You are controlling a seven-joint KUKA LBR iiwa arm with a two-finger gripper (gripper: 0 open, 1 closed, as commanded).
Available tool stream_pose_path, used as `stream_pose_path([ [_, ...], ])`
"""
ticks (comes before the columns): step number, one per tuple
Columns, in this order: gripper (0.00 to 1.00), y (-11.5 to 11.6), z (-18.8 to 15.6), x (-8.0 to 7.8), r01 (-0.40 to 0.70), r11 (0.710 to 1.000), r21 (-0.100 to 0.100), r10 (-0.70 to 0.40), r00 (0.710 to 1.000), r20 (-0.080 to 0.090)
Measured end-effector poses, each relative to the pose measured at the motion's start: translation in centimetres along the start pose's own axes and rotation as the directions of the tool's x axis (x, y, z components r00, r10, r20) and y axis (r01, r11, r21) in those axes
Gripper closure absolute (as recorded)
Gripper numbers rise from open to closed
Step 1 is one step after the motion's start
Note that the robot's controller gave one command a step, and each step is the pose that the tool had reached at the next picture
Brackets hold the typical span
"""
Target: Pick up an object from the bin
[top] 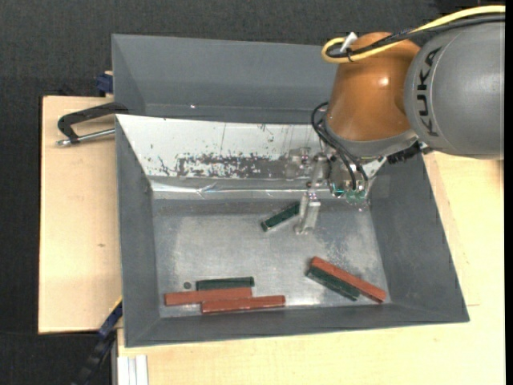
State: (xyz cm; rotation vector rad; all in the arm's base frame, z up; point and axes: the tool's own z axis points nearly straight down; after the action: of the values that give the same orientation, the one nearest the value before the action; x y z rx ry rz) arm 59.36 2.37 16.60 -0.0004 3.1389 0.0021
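The end effector hung low over the back middle of the grey metal bin, and from this angle there was no telling whether it stood apart or together, so no grasp could be called. Right at its left side lay the short dark green plastic bar, the nearest thing by far: its near end sat just beside the tip, and its long axis ran down and away to the left, tilted across the bin floor. That was the relation to watch, since my read was that a clean pick would need the end effector shifted left over the bar's middle and turned square across that slant. Further out, towards the front right, a long red bar lay touching a dark green bar, both angled the other way. Along the front left wall sat another dark green bar with two red-brown bars just beside it. Above the wrist rose the orange cover, and the grey arm carried the lettering KUKA, partly cut off.
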Motion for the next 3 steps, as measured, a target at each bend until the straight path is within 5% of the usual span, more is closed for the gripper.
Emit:
stream_pose_path([
  [1, 1.00, -0.8, 9.3, -0.1, 0.167, 0.986, 0.001, -0.167, 0.986, 0.005],
  [2, 1.00, -0.8, 9.3, -0.1, 0.167, 0.986, 0.001, -0.167, 0.986, 0.005],
  [3, 1.00, 0.0, 5.6, 0.7, 0.158, 0.987, 0.000, -0.158, 0.987, 0.000],
])
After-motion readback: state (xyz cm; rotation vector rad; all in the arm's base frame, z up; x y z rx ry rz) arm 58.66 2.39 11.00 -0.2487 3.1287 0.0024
